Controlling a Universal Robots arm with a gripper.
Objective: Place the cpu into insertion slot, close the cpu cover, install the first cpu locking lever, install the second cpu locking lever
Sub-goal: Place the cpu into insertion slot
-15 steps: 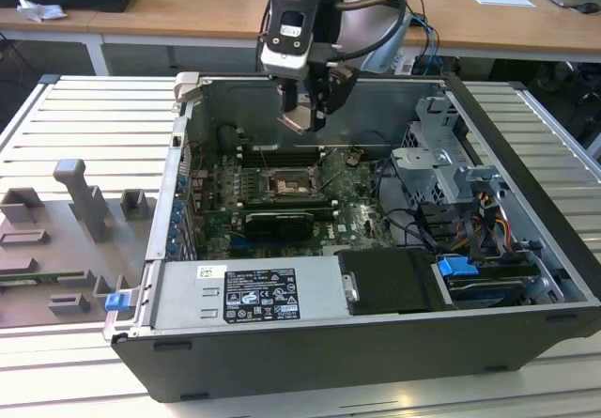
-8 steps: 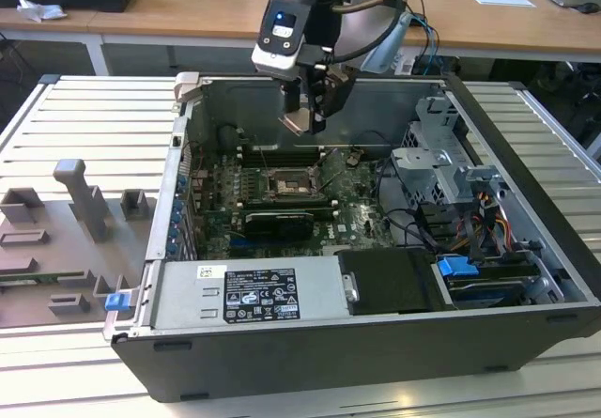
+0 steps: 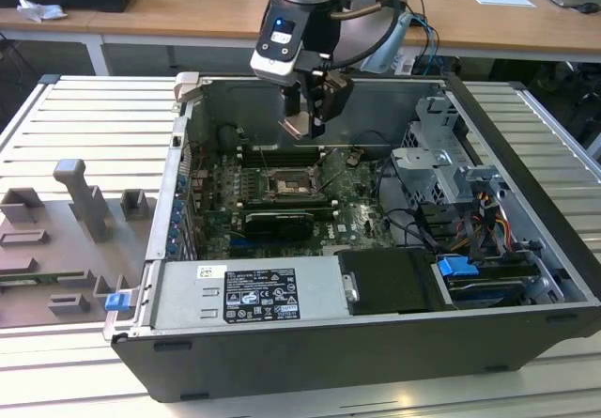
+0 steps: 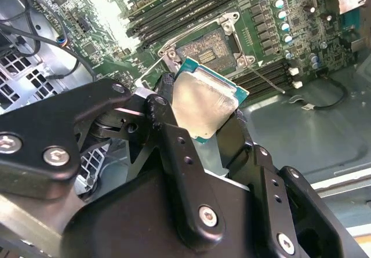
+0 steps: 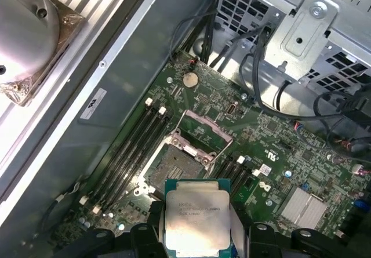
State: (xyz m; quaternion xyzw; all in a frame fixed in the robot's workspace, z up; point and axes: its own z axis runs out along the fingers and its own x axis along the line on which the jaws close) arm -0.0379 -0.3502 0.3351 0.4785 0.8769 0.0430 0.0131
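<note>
While jaws hold cpu (image 5: 197,220), cpu cover (image 5: 210,125) stands open.

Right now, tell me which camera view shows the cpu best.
The first wrist view: the cpu faces the camera squarely, its metal face plain, held in the jaws. The second wrist view shows the cpu tilted, glaring, partly behind a jaw. In the exterior view it is too small to tell.
</note>
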